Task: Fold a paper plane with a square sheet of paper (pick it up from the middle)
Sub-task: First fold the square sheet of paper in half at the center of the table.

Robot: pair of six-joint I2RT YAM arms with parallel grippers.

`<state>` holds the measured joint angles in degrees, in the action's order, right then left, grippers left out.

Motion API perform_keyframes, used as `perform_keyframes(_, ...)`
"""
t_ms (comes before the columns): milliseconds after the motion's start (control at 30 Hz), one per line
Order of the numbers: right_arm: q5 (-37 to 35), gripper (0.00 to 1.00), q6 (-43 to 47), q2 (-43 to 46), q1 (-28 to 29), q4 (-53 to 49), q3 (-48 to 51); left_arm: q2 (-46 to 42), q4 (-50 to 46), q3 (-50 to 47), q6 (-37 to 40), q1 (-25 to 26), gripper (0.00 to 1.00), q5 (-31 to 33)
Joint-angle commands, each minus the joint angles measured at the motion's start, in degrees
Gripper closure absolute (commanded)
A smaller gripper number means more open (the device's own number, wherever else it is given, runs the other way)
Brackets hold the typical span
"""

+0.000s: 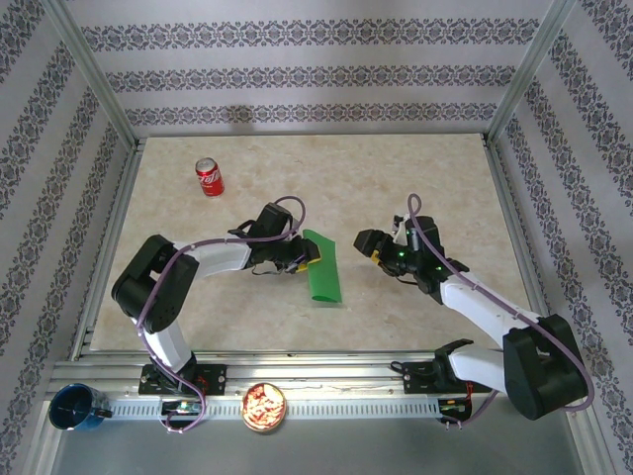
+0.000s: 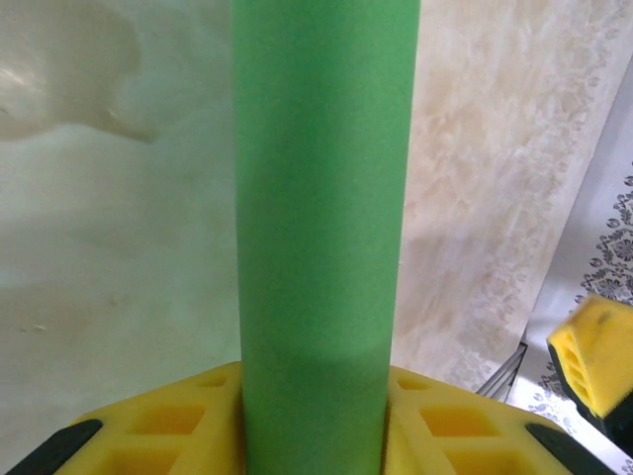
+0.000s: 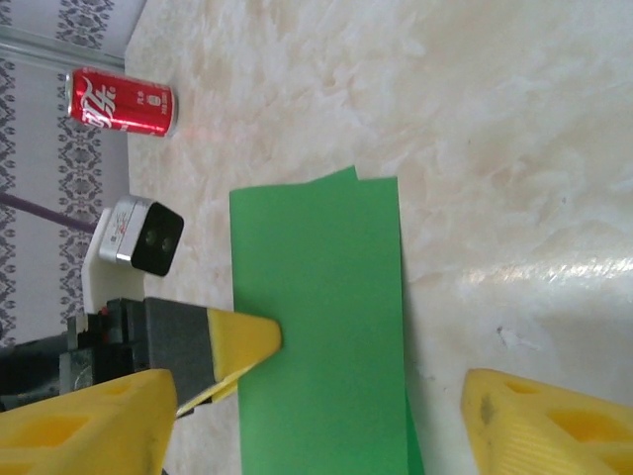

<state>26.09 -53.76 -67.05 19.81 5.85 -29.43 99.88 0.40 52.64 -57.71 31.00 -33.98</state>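
The square sheet of paper (image 1: 322, 268) is folded into a narrow bright green rectangle near the table's middle. My left gripper (image 1: 302, 259) is partly open at its left long edge, and the strip (image 2: 318, 198) runs up between the yellow fingers (image 2: 178, 426). In the right wrist view the green paper (image 3: 316, 327) has the left gripper's parted yellow fingertips (image 3: 242, 341) on its edge. My right gripper (image 1: 368, 244) hovers just right of the paper, open, its fingers (image 3: 549, 426) standing wide apart. No finished paper plane is in view.
A red soda can (image 1: 209, 177) stands at the back left, also seen as the can (image 3: 122, 102) in the right wrist view. A blue cup (image 1: 74, 408) and a bowl of snacks (image 1: 264, 407) sit on the near rail. Metal frame posts edge the table.
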Motion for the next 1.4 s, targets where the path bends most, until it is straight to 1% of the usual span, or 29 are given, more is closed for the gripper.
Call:
perform_keyframes(0,-1.8,0.3,1.6,-0.9,1.3,-0.8,-1.9,0.3,-2.1,-0.8,3.2,-1.0,0.64,1.4)
perform_keyframes(33,-1.8,0.32,1.7,-1.5,1.4,-0.7,-2.0,0.3,-2.8,-0.7,3.7,-1.1,0.64,1.8)
perform_keyframes(67,-1.8,0.36,1.8,-2.1,1.6,-0.7,-2.3,0.6,-3.2,-0.5,4.1,-1.1,0.63,2.0)
perform_keyframes(133,-2.9,0.49,1.8,-2.9,1.9,-1.2,-2.8,0.8,-4.3,-0.2,5.2,-1.1,0.63,2.4)
perform_keyframes(233,-5.5,0.58,1.3,-2.9,2.9,-0.2,-2.2,0.5,-4.8,-0.8,6.1,-1.1,0.63,4.0)
perform_keyframes(300,-5.5,0.61,1.7,-2.9,3.4,-0.1,-2.2,0.7,-4.9,-1.0,6.3,-1.1,0.63,4.0)
perform_keyframes(500,-4.7,0.63,1.6,-4.1,3.6,0.4,-1.9,1.0,-2.6,-1.0,6.8,-1.1,0.63,1.5)
perform_keyframes(700,-3.8,0.61,1.4,-5.3,3.6,0.0,-3.1,2.8,-1.9,0.2,9.0,-0.7,0.64,-2.5)
perform_keyframes(833,-2.9,0.6,1.3,-5.8,3.6,-0.1,-3.2,3.2,-3.0,0.2,10.1,-0.7,0.63,-1.4)
perform_keyframes(1033,-1.4,0.6,0.6,-7.2,4.1,0.2,-3.3,2.7,-7.6,1.3,12.1,-0.6,0.61,2.3)
perform_keyframes(1367,-1.0,0.59,1.0,-8.2,4.4,-0.4,-4.8,3.3,-7.5,0.8,11.7,-0.6,0.62,3.4)
